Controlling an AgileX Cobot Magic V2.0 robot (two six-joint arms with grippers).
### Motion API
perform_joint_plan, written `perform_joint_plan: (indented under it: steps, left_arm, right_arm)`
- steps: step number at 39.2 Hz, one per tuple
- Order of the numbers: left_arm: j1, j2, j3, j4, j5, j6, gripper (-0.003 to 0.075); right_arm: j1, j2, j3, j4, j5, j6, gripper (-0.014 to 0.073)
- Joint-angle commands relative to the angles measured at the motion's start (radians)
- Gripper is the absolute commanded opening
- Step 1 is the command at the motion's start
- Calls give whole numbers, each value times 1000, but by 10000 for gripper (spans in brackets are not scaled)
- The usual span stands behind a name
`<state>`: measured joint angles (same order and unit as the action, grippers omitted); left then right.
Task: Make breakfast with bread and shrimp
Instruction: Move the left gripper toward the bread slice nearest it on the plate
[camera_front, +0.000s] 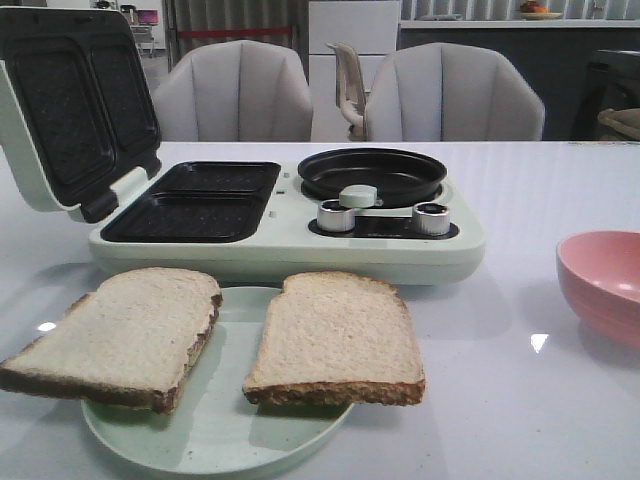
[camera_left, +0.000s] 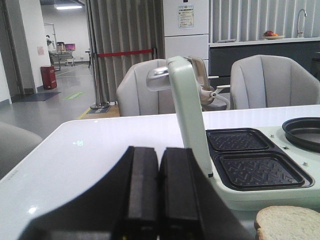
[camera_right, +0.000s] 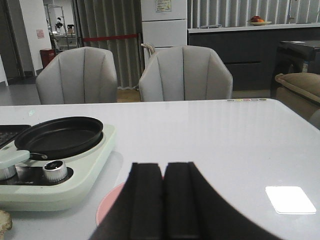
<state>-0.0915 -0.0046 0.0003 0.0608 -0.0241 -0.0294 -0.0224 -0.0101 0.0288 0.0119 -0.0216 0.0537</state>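
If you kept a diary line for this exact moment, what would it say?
left hand shut, empty | right hand shut, empty | bread on plate | sandwich maker open | nothing cooking

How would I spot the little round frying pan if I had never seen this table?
Find the pale green breakfast maker at the table's middle, its lid open. The frying pan sits on its right half, behind two silver knobs. It is round and black; the grill trays beside it are rectangular.

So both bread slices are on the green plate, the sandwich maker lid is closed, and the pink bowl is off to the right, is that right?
Not quite: the lid is open, standing up at the sandwich maker's left side, as the front view shows. The bread slices do lie on the green plate, and the pink bowl is at right.
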Motion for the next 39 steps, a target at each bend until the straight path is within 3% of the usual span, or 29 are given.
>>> perform_joint_plan:
  steps: [1,28,33,39]
  left_arm:
    - [-4,-20,8,-2,-88,0,99]
    - [-4,-20,8,-9,-105,0,99]
    - [-6,-20,-38,-46,-204,-2,99]
    - [-6,13,-241,-37,-84,-2,99]
  right_arm:
    - [-8,-22,-18,-12,-94,0,33]
    - [-8,-22,-28,-12,-119,-1,33]
    - [-8,-22,-121,-12,-44,0,33]
    - [-8,15,-344,-12,103,0,33]
